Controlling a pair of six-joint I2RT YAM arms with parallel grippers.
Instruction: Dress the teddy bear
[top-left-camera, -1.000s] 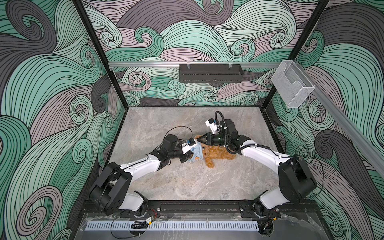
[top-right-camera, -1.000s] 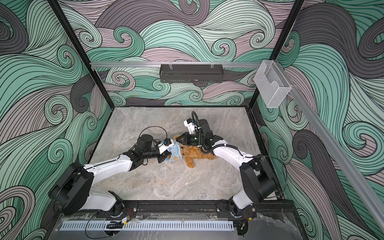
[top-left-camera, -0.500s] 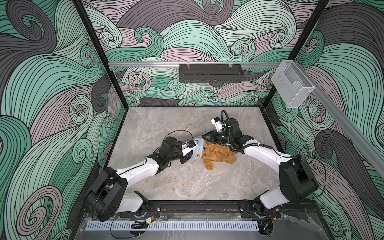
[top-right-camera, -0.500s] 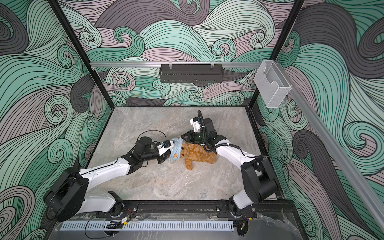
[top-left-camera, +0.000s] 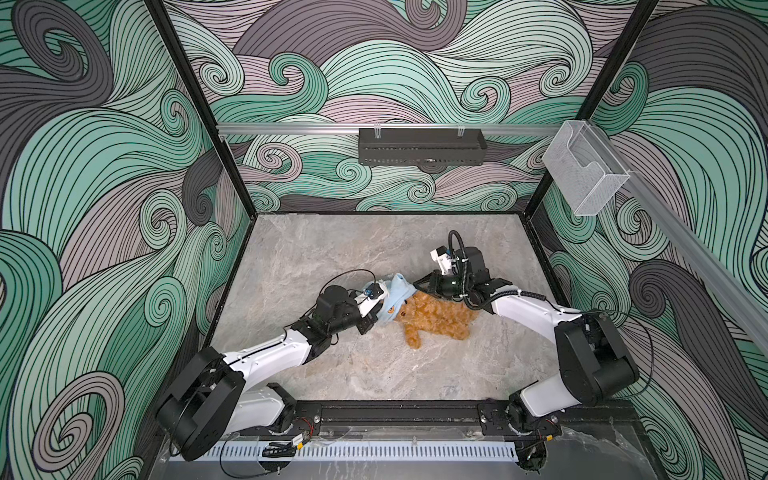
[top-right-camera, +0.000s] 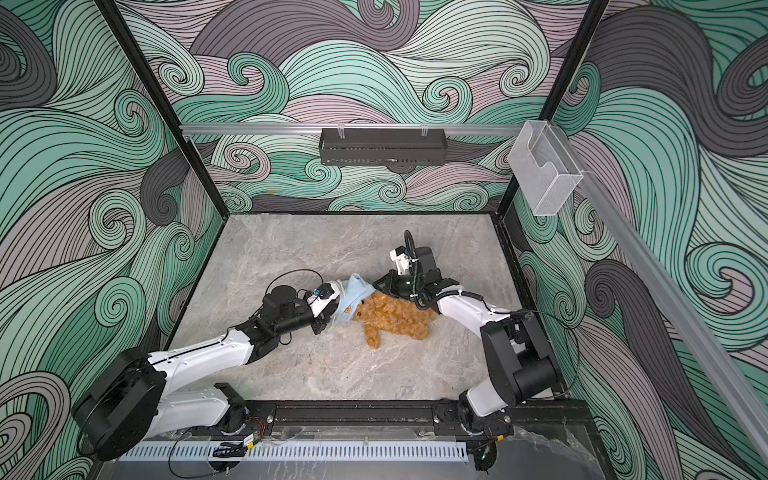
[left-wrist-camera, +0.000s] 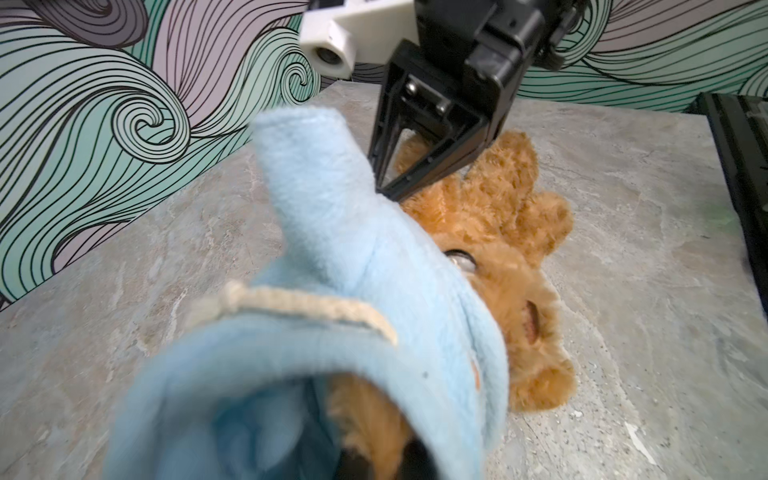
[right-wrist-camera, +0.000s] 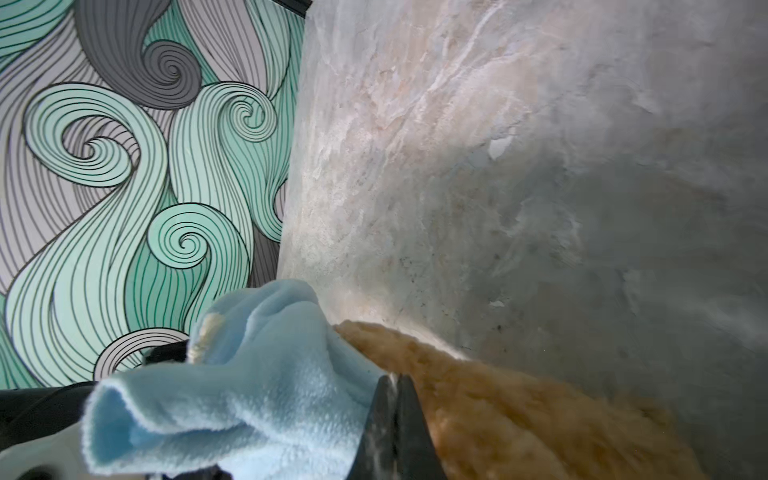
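Grey marbled tabletop (top-left-camera: 332, 257); teddy bear (top-left-camera: 440, 318), blue shirt (top-left-camera: 395, 297) over its head

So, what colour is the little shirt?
The shirt is light blue; left wrist view shows it best.

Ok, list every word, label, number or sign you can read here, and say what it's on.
None: no text can be read in any view.
light blue shirt: its patch is a picture, no letters.
teddy bear: no tag shows.
black box on the back rail: no marking legible.
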